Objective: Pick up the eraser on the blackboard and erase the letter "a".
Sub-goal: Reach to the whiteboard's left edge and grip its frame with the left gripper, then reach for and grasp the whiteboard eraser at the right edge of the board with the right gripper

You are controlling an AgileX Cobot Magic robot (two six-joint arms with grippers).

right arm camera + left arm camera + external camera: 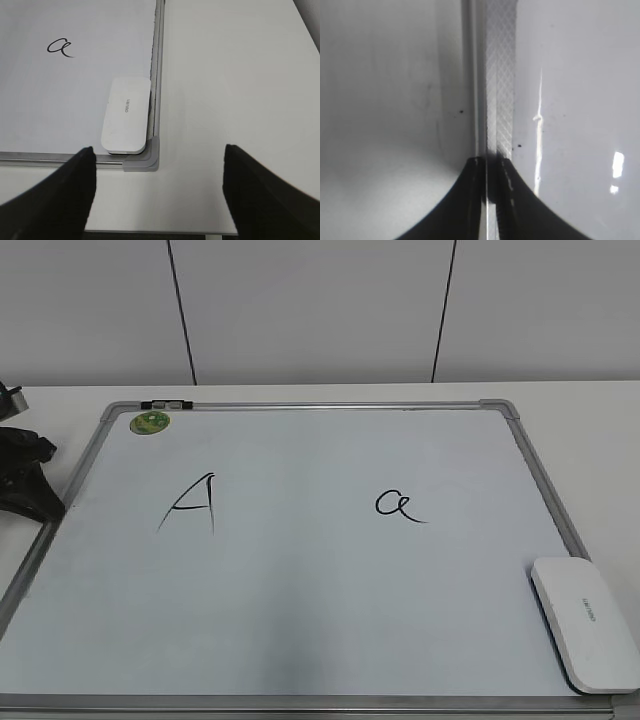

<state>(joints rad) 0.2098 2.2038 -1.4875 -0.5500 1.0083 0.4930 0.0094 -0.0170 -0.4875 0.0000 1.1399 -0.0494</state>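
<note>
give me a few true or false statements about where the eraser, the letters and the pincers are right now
1. The eraser lies at the near right corner of the blackboard. True.
2. The letter "a" has been wiped away. False: it is intact, in black marker.
3. The capital "A" is left of the lowercase letter in the exterior view. True.
4. The right pincer is shut on the eraser. False: its jaws stand wide apart, off the board's corner, holding nothing.
5. A round green sticker sits near the board's far left corner. True.
6. The left pincer hovers over the eraser. False: it is at the board's left frame edge.
</note>
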